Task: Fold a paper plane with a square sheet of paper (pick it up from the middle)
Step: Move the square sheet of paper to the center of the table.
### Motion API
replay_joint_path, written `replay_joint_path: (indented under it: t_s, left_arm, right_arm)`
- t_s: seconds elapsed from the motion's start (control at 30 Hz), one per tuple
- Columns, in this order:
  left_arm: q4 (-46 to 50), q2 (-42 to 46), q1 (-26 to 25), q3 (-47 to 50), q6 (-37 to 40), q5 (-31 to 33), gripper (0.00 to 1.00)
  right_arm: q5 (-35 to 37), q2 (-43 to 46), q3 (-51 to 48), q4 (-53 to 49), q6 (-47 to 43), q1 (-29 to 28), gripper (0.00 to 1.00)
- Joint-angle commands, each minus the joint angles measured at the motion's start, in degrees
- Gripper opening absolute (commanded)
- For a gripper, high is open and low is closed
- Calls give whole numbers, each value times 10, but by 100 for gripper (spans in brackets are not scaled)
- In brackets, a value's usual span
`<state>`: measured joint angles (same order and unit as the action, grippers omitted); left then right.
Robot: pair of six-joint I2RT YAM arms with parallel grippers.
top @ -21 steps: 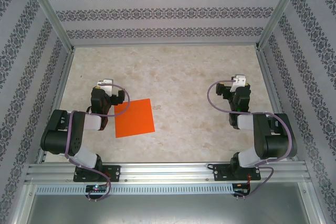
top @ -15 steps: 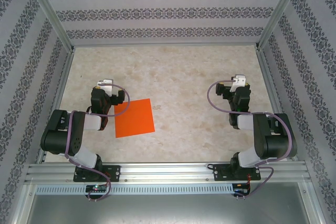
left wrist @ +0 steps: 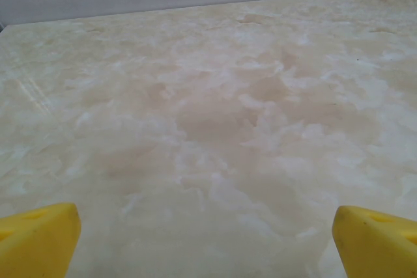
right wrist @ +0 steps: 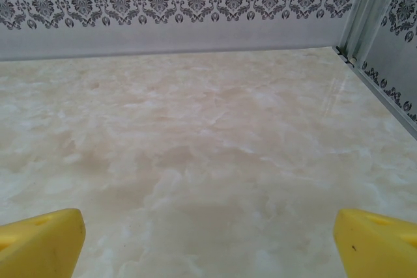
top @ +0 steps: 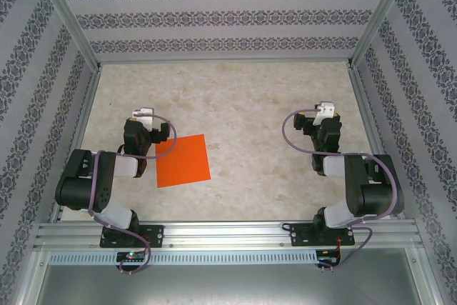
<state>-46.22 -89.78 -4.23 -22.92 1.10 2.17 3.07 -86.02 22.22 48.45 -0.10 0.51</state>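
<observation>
Bright, even, diffuse light covers the cream marble-patterned tabletop (top: 235, 98); shadows on it are faint and soft-edged. On it, the bright orange square sheet of paper (top: 183, 161) looks saturated and crisp-edged. From the left wrist, the tabletop looks washed-out and slightly hazy.

The bright orange square sheet of paper (top: 186, 161) partly hides its back-left corner under the black left gripper (top: 139, 149). On the left hand (left wrist: 205, 249) and right hand (right wrist: 208, 249), yellow fingertips (left wrist: 37, 242) are cropped by the bottom edge.

Lab robot cell: aluminium frame (top: 214, 234), patterned walls (top: 221, 19), marbled table (top: 250, 98).
</observation>
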Motion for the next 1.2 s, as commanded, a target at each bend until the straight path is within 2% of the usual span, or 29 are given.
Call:
replay_joint_path:
  t_s: [0.0,1.0,1.17]
  left_arm:
    - [-11,3,6,-11,8,-6,100]
    - [-16,6,7,-8,7,-8,100]
    - [67,64,6,-25,11,-25,100]
  right_arm:
    - [-10,3,2,12,-4,4,98]
    - [-14,2,4,8,2,10,98]
    - [-5,11,3,2,-13,-2,98]
